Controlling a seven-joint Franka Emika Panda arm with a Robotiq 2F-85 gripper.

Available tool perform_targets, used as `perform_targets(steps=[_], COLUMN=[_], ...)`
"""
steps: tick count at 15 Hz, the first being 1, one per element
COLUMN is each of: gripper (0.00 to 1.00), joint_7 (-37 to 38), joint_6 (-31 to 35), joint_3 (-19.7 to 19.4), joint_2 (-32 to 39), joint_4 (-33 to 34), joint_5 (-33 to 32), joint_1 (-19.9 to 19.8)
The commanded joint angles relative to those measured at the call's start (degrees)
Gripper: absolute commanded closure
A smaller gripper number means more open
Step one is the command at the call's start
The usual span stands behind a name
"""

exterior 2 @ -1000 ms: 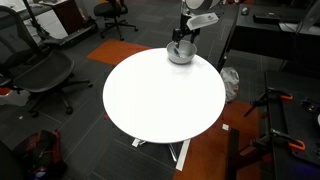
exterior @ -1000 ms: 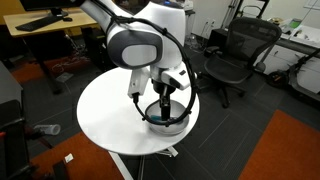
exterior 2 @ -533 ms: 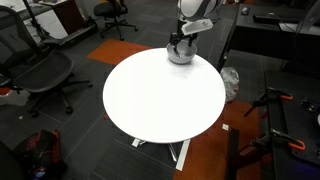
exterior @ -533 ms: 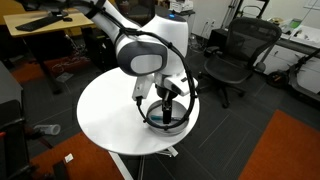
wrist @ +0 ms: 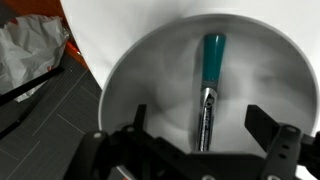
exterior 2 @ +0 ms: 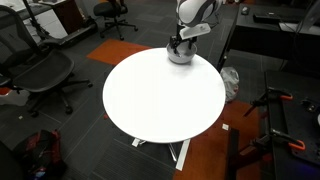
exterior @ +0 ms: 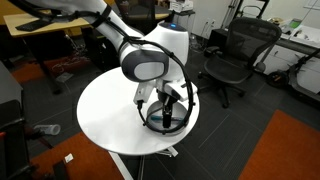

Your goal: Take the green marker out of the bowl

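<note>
- The pincer [wrist: 195,128] is wide open and empty, poised over the bowl [wrist: 135,75] on the white bench [exterior 2: 160,105].
- Best approach: lower straight down, keep clear of the bowl's wall, then close across the barrel.
- The green marker [wrist: 208,90] lies flat in the bowl, its near end between the jaws.

1. An exterior view looks down from close beside the white round table [exterior: 100,125], the arm [exterior: 145,65] large in its foreground, office chairs [exterior: 235,50] behind.
2. An exterior view stands higher and farther off, facing across the whole table [exterior 2: 160,100] to the bowl [exterior 2: 180,55] at its far edge.
3. The wrist view looks almost straight down into the bowl [wrist: 130,80] from very near, the gripper [wrist: 195,115] entering from the bottom.
4. All three share the bowl; both exterior views share table and arm.
</note>
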Motion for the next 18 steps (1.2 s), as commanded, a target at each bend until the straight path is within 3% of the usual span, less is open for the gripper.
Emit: perform_targets(steps=[1,3,4,6,15,18], gripper=[0.0,0.01,0.25,0.32,0.99,0.95], joint_7=[2.1,2.2,2.2,2.2,2.0,1.4], joint_6=[-1.1,-1.2,-1.2,-1.2,-1.4,-1.5], joint_3=[-1.4,-1.6,-1.6,-1.6,-2.0,-2.2], joint_2=[1.8,2.4,2.7,3.2,4.1,2.0], joint_4=[2.4,2.9,3.2,3.6,4.5,2.9], joint_5=[0.0,-0.2,-0.2,-0.2,-0.2,-0.3], joint_1=[1.5,1.8,1.9,2.1,2.5,2.3])
